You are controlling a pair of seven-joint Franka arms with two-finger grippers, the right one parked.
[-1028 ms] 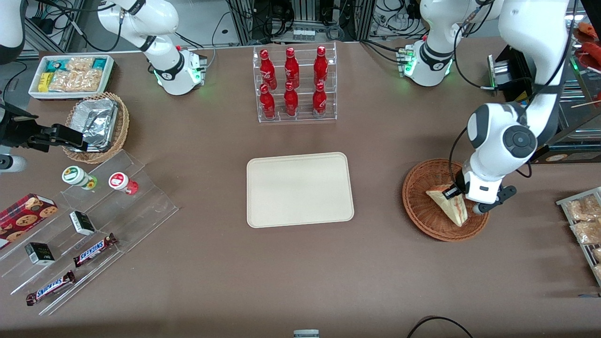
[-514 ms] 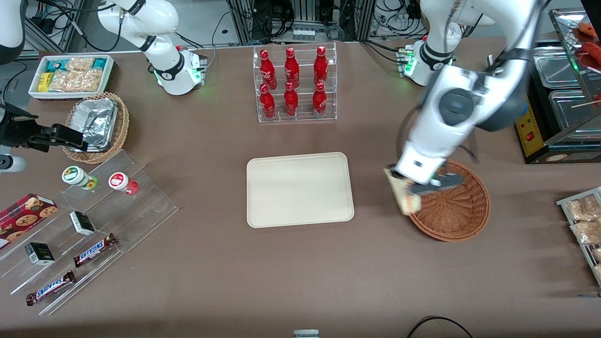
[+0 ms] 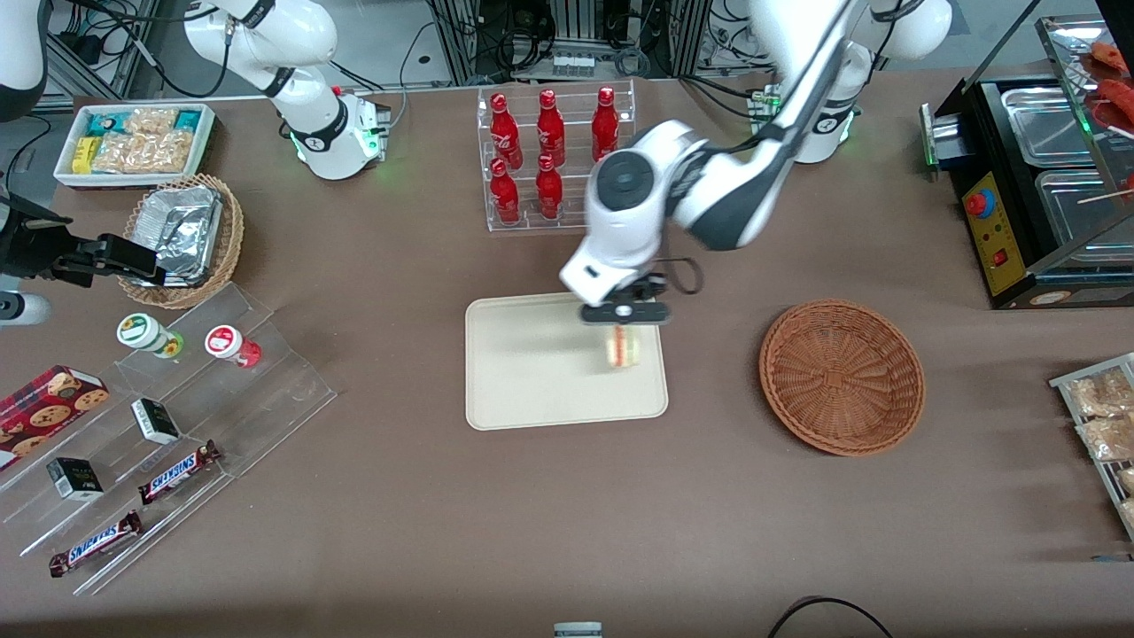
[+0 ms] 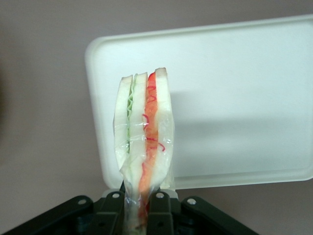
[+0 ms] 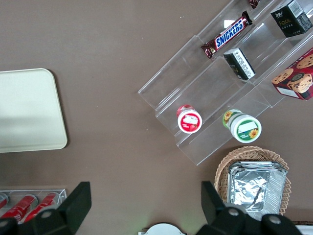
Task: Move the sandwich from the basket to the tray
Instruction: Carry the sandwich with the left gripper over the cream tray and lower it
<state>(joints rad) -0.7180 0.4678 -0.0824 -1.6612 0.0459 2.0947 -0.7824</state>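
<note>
Tool [image 3: 624, 326] above tray [image 3: 532, 372] clamps sandwich [image 4: 144, 142] by one end, long axis hanging down, filling edge toward the wrist camera.

My left arm reaches from the top right of the front picture down to the middle. Its wrist bends down. My gripper [image 3: 623, 330] points at the table, its fingers [image 4: 157, 210] squeezed tight on the sandwich [image 4: 144, 142].
</note>
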